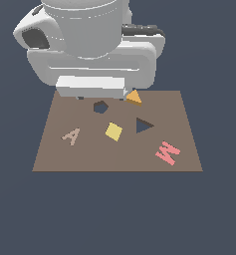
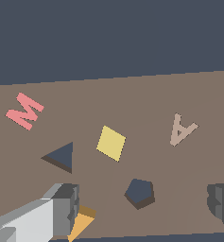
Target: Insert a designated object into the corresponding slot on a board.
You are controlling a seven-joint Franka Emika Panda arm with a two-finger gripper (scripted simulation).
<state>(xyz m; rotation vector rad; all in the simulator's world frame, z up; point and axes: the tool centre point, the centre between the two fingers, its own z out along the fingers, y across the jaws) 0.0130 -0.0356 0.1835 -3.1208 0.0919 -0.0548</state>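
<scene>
The orange triangular block (image 1: 134, 97) lies on the brown board (image 1: 179, 124) near its far edge. It also shows in the wrist view (image 2: 82, 222), partly hidden behind one finger (image 2: 64, 205). My gripper (image 1: 101, 96) hangs low over the board's far edge, open wide and empty; the block sits right beside its finger on the exterior view's right. In the wrist view the gripper (image 2: 142, 205) has its other finger (image 2: 221, 201) far across. The dark triangle slot (image 1: 144, 125) is near the board's middle, and it shows in the wrist view (image 2: 62, 156).
A dark polygon cutout (image 1: 100, 106) lies below the gripper. A yellow square (image 1: 113, 131), a tan letter A (image 1: 71, 135) and a pink W (image 1: 168, 152) rest on the board. The arm's white body hides the far side.
</scene>
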